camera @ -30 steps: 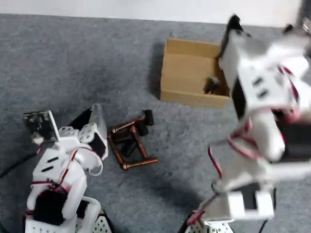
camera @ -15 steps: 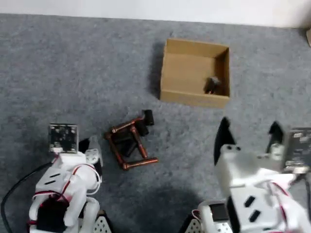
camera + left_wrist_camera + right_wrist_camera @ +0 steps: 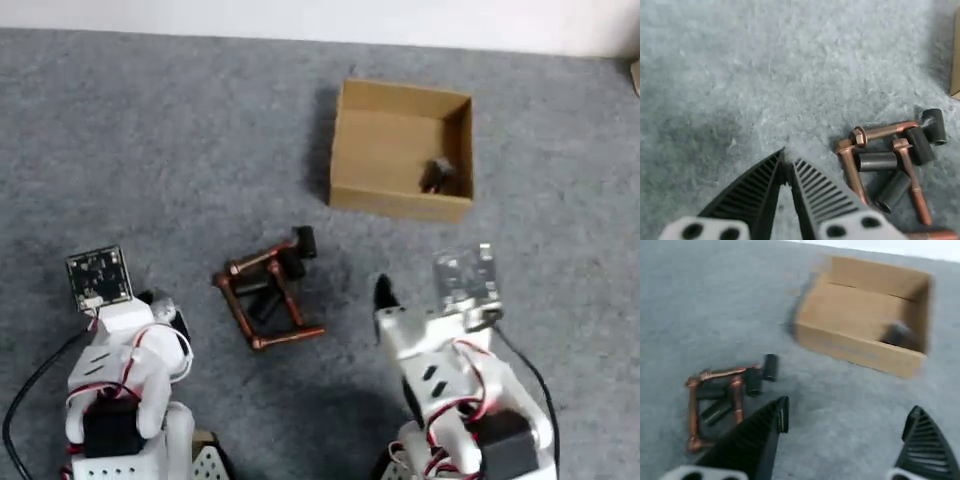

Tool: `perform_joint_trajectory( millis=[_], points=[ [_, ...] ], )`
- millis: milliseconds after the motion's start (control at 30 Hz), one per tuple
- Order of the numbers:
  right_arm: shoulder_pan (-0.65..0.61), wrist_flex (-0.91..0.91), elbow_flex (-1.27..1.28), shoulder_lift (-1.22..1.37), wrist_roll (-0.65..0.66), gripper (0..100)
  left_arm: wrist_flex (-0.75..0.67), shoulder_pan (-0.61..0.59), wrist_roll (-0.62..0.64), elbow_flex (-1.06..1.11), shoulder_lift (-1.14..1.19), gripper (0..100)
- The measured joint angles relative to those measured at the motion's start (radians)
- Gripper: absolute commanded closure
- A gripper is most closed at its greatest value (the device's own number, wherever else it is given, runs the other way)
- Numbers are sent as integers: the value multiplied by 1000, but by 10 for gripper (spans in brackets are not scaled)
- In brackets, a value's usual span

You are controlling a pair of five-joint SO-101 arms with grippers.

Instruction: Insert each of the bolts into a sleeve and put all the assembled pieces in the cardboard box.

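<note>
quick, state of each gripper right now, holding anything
Left gripper: closed, holding nothing.
Right gripper: open wide, holding nothing.

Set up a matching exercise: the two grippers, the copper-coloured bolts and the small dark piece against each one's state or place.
1. left gripper
2. right gripper
3. copper-coloured metal bolts
4. small dark piece

A. inside the brown cardboard box
B. open
C. heaped with black cylindrical sleeves on grey carpet
D. shut

Pairs: 1-D, 2-B, 3-C, 4-A
</note>
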Motion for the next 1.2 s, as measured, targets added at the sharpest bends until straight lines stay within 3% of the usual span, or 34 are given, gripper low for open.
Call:
perform_joint_trajectory(
  millis=[133, 300, 567, 767, 933, 1200],
  points=[
    [-54, -69, 48, 0, 149, 729, -3, -12, 2, 0, 2, 993],
    [-256, -84, 132, 160, 339, 768, -29, -43, 2, 11, 2, 993],
    [-446, -84, -14, 677, 433, 768, -49, -55, 0, 23, 2, 993],
    [-463, -140, -104, 919, 433, 768, -49, -55, 0, 23, 2, 992],
    [-391, -149, -138, 899, 256, 768, -49, -26, -6, 23, 2, 993],
    [-354, -219, -60, 761, 209, 768, 0, 144, -124, -23, 3, 993]
  ],
)
